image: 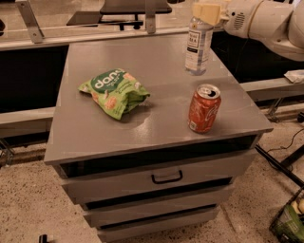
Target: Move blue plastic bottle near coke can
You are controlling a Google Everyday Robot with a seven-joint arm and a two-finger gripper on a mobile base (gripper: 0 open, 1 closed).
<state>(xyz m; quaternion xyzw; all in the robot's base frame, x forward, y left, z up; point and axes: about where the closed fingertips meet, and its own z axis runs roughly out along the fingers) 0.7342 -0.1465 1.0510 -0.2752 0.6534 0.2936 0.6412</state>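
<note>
Held only at its cap by the gripper (207, 13), the blue plastic bottle (198, 47), at the coke can's (204, 108) 12 o'clock above the tabletop (95, 137), could swing and topple the can.

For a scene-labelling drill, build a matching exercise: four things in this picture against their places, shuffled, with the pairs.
1. blue plastic bottle
2. coke can
3. green snack bag
4. gripper

A. tabletop, left of middle
B. at the bottle's cap
C. tabletop, near front right corner
D. above the tabletop, far right side, upright

Pairs: 1-D, 2-C, 3-A, 4-B
</note>
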